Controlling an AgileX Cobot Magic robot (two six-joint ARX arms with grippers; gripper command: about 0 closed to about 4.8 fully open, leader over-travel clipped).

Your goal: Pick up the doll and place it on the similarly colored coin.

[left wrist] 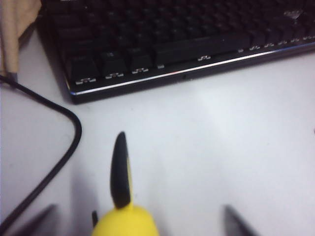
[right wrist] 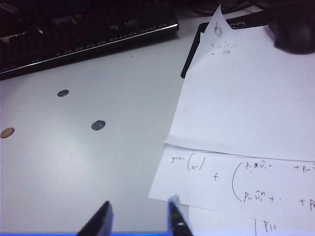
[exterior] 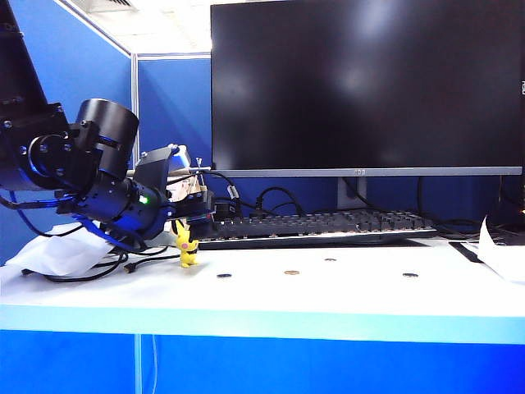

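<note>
at the left of the table, in the exterior view, the left gripper hangs low over the doll, which stands upright on the white surface just in front of the keyboard's left end, beside a black cable. in the left wrist view the doll's yellow head and one black-edged ear sit between the two dark fingertips, which stand spread well apart on either side with bare table showing in the gaps, so nothing is pinched yet. the doll's long axis runs up and down, toward the claw, so the coming move looks like a short descent and a squeeze across the head or body; the risk is clipping an ear and tipping it. further right along the table lie a dark coin, then the golden-brown coin, then two more dark ones. the target is well apart from the doll, to its right. farthest right, the right gripper hovers only partly open and empty over handwritten papers, much farther from the doll than the left one.
</note>
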